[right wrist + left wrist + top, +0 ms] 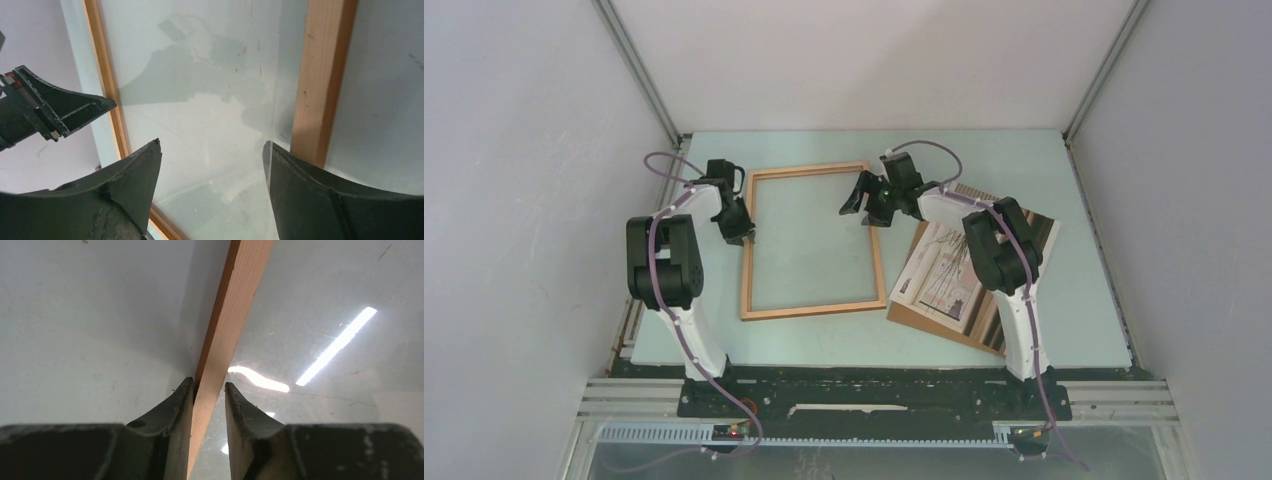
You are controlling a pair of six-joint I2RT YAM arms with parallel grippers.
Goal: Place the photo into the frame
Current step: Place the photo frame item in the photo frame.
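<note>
The frame (814,311), a thin light-brown wooden rectangle with a clear pane in it, lies flat in the middle of the table. My left gripper (740,238) straddles its left rail (235,305). The left finger touches the wood, and so does the right finger, so my left gripper (209,387) is closed on the rail. My right gripper (858,208) is wide open over the pane (200,100), just inside the frame's right rail (322,80), and my right gripper (212,145) holds nothing. The photo (939,265) lies to the right of the frame, partly hidden by my right arm.
A plain brown backing board (924,322) lies under the photo and sticks out at its near edge. The pale green table (824,345) is closed in by white walls at the back and sides. My left gripper's finger (60,107) shows at the left of the right wrist view.
</note>
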